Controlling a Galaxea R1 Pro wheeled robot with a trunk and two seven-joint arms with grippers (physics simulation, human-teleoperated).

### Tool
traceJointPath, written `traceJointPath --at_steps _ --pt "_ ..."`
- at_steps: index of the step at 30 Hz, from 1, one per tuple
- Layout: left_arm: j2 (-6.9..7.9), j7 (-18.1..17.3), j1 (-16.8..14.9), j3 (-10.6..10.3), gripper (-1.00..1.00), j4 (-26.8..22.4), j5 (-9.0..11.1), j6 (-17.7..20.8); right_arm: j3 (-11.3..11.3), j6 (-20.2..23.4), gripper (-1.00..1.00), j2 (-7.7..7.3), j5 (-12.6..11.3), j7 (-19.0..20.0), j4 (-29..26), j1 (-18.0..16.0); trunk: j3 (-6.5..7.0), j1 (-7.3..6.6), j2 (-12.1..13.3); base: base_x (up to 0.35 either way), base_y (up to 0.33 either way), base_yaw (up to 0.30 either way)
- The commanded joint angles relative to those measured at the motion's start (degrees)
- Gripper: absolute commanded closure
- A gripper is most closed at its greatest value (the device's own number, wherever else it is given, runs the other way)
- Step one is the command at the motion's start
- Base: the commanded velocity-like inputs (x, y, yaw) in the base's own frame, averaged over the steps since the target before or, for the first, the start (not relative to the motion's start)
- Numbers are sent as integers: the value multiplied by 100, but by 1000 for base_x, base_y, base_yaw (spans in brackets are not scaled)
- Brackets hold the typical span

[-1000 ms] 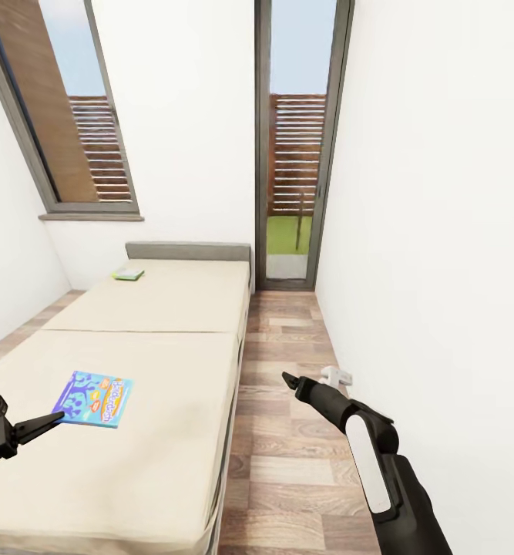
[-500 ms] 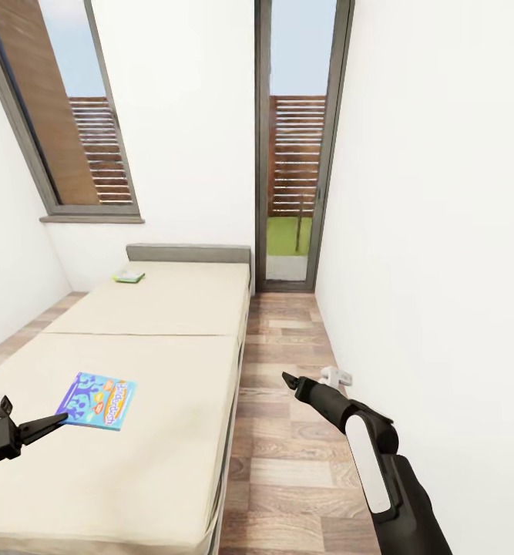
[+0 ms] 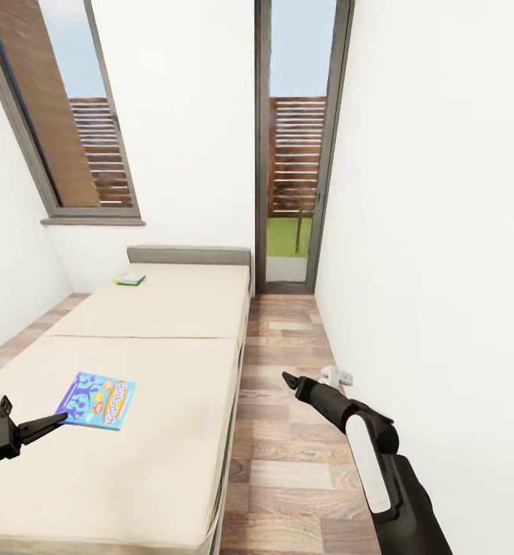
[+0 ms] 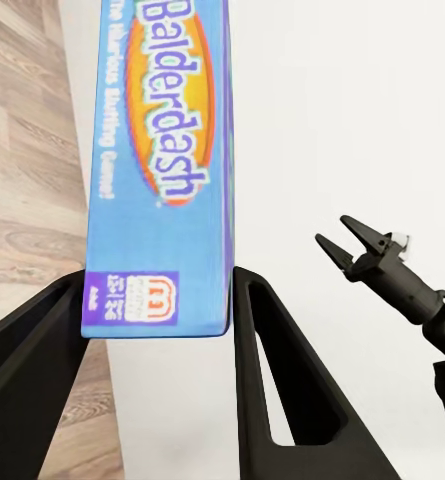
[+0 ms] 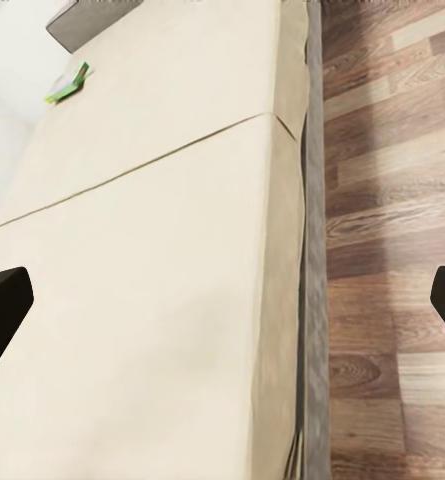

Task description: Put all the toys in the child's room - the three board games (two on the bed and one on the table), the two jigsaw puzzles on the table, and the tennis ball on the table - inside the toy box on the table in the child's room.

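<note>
on the bed (image 3: 156,324), one board game; another in the left gripper

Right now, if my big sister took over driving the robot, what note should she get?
Left gripper: closed on the blue Balderdash board game, holding it above the bed.
Right gripper: open, empty, over the wood floor beside the bed.
Second, green board game lies near the headboard.
Nothing looks packed. Table and toy box aren't in sight here.
Left: put Balderdash in the toy box, then the green bed game and the table toys.
</note>
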Motion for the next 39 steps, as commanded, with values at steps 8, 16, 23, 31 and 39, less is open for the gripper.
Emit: traceJointPath --at_steps 8,16,23,31,39 --pt "1 -27 -3 1 100 -1 -10 52 -23 28 -100 6 -5 19 9 -4 138 -176 318 0 0 12" --pt "-7 -27 -3 1 100 -1 -9 37 -24 25 -100 6 -5 20 9 -4 288 -352 639 0 0 131" --pt "-10 -27 -3 -4 100 -1 -9 34 -32 25 -100 6 -5 22 9 -4 445 -506 920 0 0 233" --pt "-7 -27 -5 -34 100 -1 -9 34 -41 25 -100 6 -5 25 9 -4 605 -681 1241 0 0 119" --pt "-15 -27 -8 -34 100 -1 -9 33 -41 25 -100 6 -5 28 23 -4 748 -857 1562 0 0 2"
